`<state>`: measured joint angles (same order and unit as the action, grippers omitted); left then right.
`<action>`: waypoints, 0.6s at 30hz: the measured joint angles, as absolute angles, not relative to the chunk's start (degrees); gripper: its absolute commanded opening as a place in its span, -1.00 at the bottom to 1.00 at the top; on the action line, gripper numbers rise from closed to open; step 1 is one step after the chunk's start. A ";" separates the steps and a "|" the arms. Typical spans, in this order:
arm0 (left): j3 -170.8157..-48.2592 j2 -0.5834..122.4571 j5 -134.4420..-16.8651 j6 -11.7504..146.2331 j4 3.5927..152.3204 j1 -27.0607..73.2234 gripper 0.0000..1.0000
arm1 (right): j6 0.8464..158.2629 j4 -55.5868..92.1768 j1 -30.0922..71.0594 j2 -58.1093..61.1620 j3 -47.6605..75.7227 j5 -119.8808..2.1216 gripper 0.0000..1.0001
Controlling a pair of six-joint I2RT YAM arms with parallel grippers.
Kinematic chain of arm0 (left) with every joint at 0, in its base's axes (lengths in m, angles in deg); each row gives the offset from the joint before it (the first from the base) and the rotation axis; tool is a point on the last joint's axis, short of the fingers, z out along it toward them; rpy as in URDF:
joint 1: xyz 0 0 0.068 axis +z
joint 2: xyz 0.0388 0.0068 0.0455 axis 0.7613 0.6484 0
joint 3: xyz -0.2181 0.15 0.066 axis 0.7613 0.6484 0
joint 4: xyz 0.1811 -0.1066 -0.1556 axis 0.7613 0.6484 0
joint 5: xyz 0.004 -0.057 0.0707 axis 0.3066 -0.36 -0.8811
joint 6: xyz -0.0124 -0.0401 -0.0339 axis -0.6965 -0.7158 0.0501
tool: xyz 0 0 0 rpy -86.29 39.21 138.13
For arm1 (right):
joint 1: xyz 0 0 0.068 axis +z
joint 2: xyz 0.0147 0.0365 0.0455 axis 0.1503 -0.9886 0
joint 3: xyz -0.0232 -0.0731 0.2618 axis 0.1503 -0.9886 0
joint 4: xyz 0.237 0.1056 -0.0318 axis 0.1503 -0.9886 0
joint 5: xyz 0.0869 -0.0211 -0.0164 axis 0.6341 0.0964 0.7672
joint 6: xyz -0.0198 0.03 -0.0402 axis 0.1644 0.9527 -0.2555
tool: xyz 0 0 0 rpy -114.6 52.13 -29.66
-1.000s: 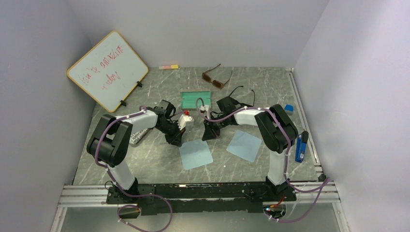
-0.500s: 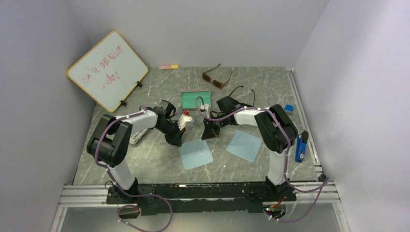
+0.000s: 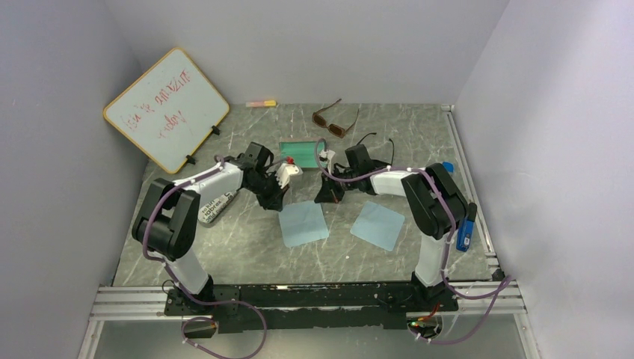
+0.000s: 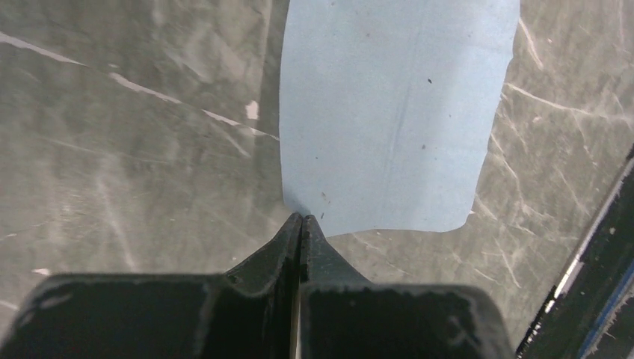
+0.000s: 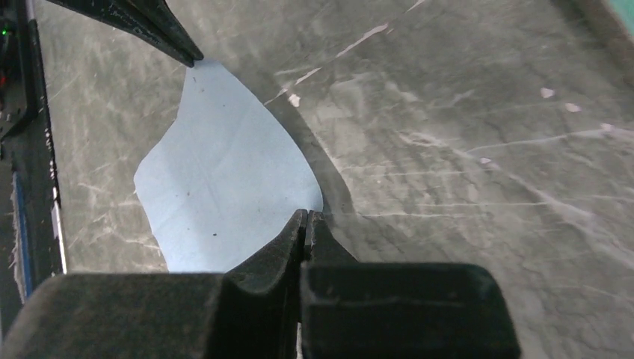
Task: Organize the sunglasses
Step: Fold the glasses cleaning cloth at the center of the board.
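The brown sunglasses [image 3: 333,121] lie open at the back of the table. The black sunglasses [image 3: 376,142] lie just behind my right arm, partly hidden by it. A light blue cloth [image 3: 304,223] lies mid-table. My left gripper [image 3: 278,202] is shut on its far left corner, seen at the fingertips in the left wrist view [image 4: 301,218]. My right gripper [image 3: 327,198] is shut on the cloth's far right corner [image 5: 306,215]. In the right wrist view the cloth [image 5: 224,187] bows between the two grips, and the left gripper's fingers [image 5: 161,30] show at the top left.
A second blue cloth [image 3: 377,224] lies to the right. A green pouch [image 3: 301,153] sits behind the grippers and a grey lettered pouch [image 3: 215,206] under the left arm. A whiteboard [image 3: 166,108] leans at the back left, near a marker [image 3: 261,103]. A blue tool [image 3: 465,228] lies on the right rail.
The right gripper has shut on the cloth's corner. Both grippers have moved toward the back of the table, and the cloth has slid that way with them.
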<state>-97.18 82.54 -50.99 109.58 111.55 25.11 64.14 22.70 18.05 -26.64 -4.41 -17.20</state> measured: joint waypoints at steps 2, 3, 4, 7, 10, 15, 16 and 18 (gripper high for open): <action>-98.14 82.89 -52.01 109.41 111.20 25.11 -0.90 | 65.54 24.91 17.81 -26.05 -5.11 -18.49 -1.00; -98.67 83.24 -52.52 109.37 110.91 25.11 -0.90 | 65.98 25.63 17.71 -25.79 -5.42 -18.80 -1.00; -99.17 83.59 -52.95 109.37 110.74 25.11 -0.90 | 66.52 26.46 17.66 -25.49 -5.84 -19.54 -1.00; -100.68 85.25 -54.44 109.34 109.82 25.11 -0.90 | 67.53 28.06 17.62 -24.94 -6.45 -21.33 -1.00; -101.33 86.63 -55.51 109.32 109.23 25.11 -0.90 | 68.27 29.35 17.64 -24.94 -6.64 -22.69 -1.00; -101.73 88.07 -56.69 109.15 108.64 25.11 -0.90 | 69.01 31.10 17.62 -24.94 -7.39 -23.69 -1.00; -101.92 88.23 -56.91 109.15 108.38 25.11 -0.90 | 69.21 31.47 17.64 -24.90 -7.56 -24.15 -1.00; -102.01 88.25 -57.24 109.15 107.70 25.11 -0.90 | 69.32 32.02 17.62 -24.81 -7.87 -24.87 -1.00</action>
